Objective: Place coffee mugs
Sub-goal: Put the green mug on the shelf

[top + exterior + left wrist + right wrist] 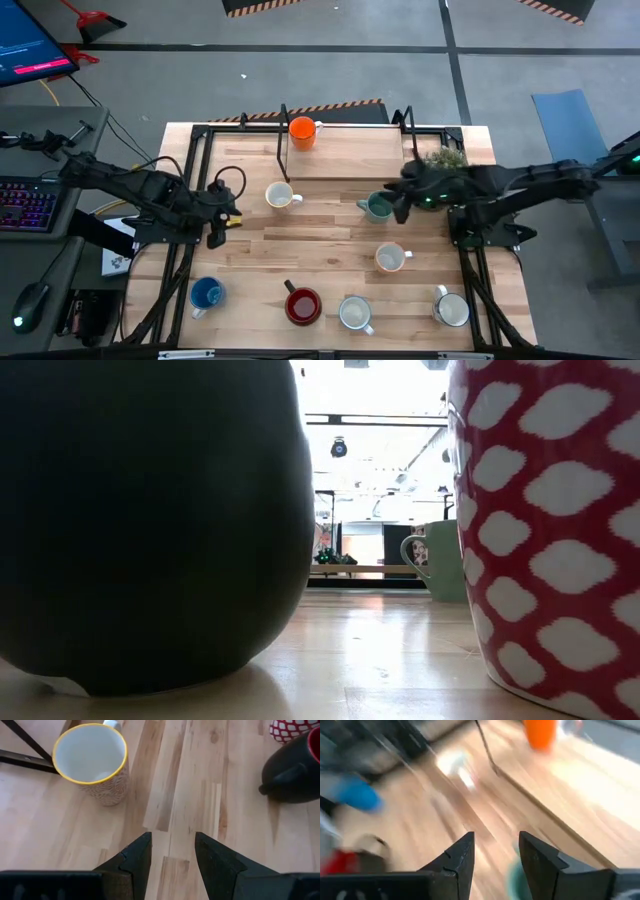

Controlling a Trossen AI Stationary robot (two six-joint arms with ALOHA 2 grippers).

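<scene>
Several coffee mugs stand upright on their bases on the wooden table (330, 235): orange (302, 132) at the far edge, a white one with a yellow rim (281, 196), teal-green (378, 207), cream (390, 258), and along the near edge blue (206, 294), dark red (302, 306) and two pale ones (355, 313). My left gripper (172, 850) is open over bare wood at the table's left, short of the yellow-rimmed mug (90, 760). My right gripper (496, 850) is open in the air beside and above the teal-green mug, holding nothing.
A black metal frame (283, 140) rises at the table's far side beside the orange mug. A potted plant (445, 158) stands at the far right. In the low view the dark mug (150, 520) and a red-and-white patterned mug (560, 530) fill the foreground.
</scene>
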